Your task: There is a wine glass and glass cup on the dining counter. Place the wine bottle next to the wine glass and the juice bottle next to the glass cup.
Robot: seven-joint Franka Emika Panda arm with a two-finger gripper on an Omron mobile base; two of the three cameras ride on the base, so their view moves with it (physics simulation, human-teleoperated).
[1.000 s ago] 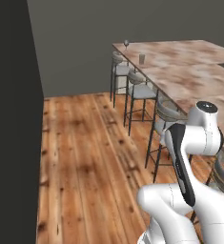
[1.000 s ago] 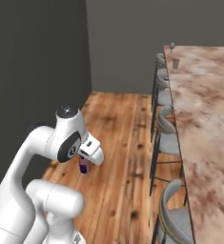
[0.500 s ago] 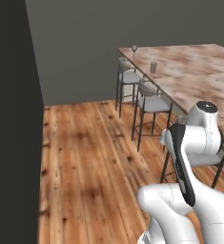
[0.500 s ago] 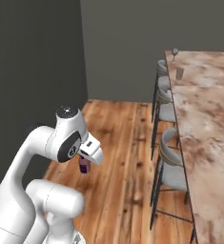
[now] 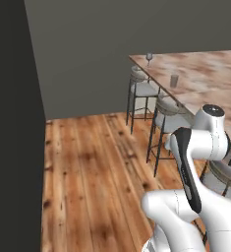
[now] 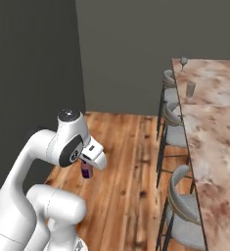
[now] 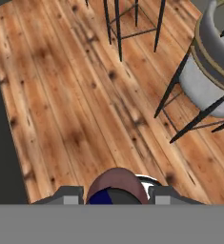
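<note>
Glossy white arm (image 5: 200, 147) of rounded, tube-like segments, joined by dark grey discs (one round cap at 12 o'clock on the upper joint). Black strip running along one link toward 6 o'clock. Small white angular hand (image 6: 93, 156) with grey finger pads (image 7: 68, 195).

A home kitchen-dining room is showing here: grey stools (image 5: 142, 88) are lining a marbled table (image 5: 210, 74) on plank flooring (image 5: 92, 167).

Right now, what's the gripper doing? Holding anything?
Gripper: closed on the small juice bottle with the brownish cap, carried low beside the arm above the wooden floor.
</note>
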